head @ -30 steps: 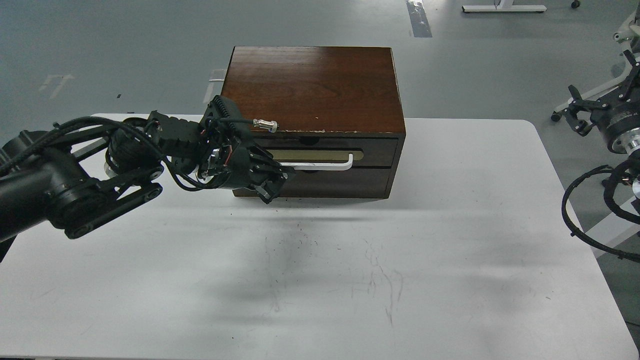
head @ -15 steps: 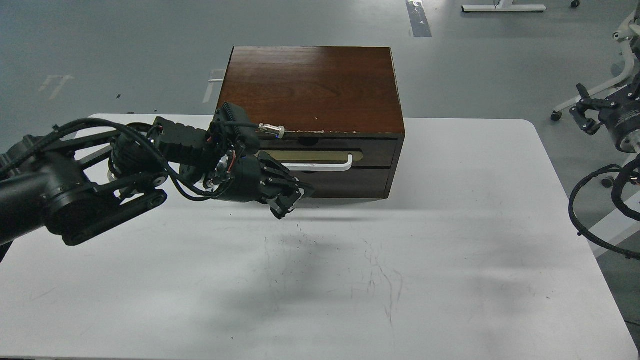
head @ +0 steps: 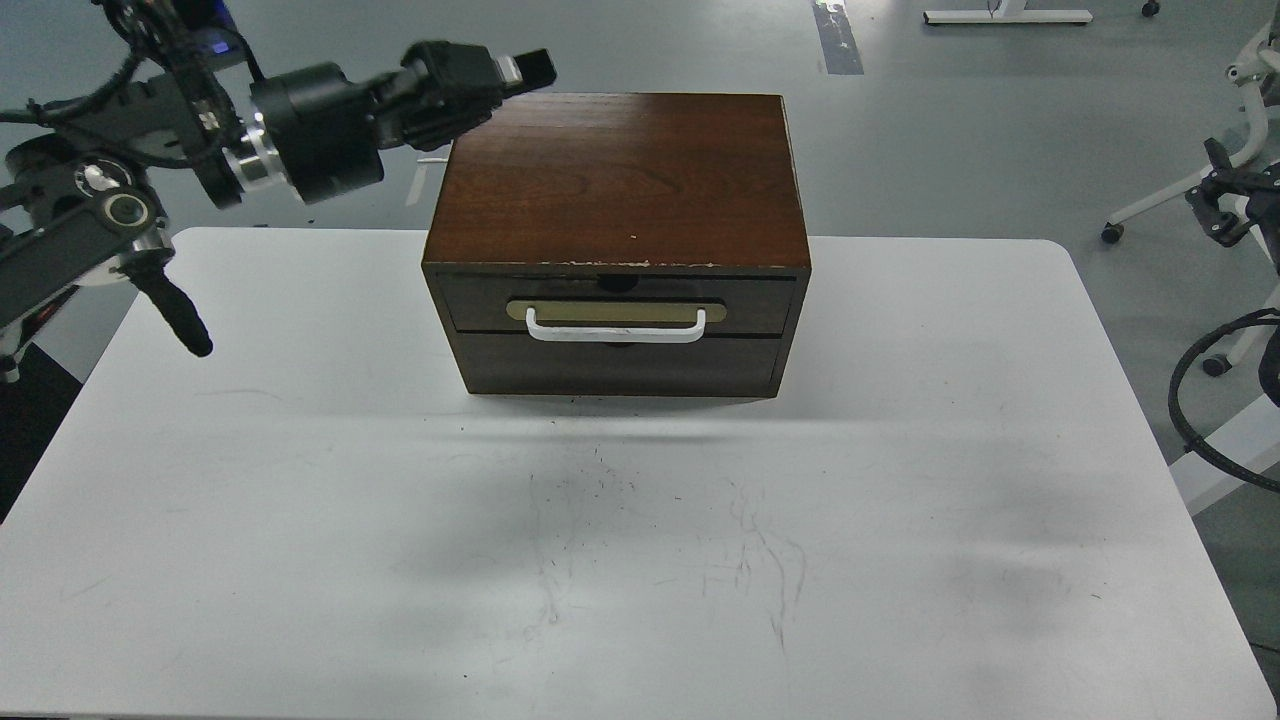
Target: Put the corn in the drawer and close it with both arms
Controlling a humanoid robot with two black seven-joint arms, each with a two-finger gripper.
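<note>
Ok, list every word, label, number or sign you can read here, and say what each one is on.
None can be read.
Dark brown wooden drawer: its brass-coloured oval plate behind the white bar handle carries no lettering.
Black left gripper: no legible marking.
White table: only scuffs, no writing.
Grey floor: faint pale marks, too blurred to read.

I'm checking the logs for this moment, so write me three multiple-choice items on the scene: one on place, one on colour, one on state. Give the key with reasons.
1. Where is the left end effector?
A. On the handle
B. Raised beside the cabinet's top rear left corner
C. Flat on the table

2. What colour is the drawer's handle?
A. White
B. Red
C. Black

3. How does the drawer stand?
A. Pulled fully out
B. Removed
C. Shut

Key: B, it hangs high by the cabinet corner, off the table; A, a white bar over a brass plate; C, its front sits flush, no inside showing.
</note>
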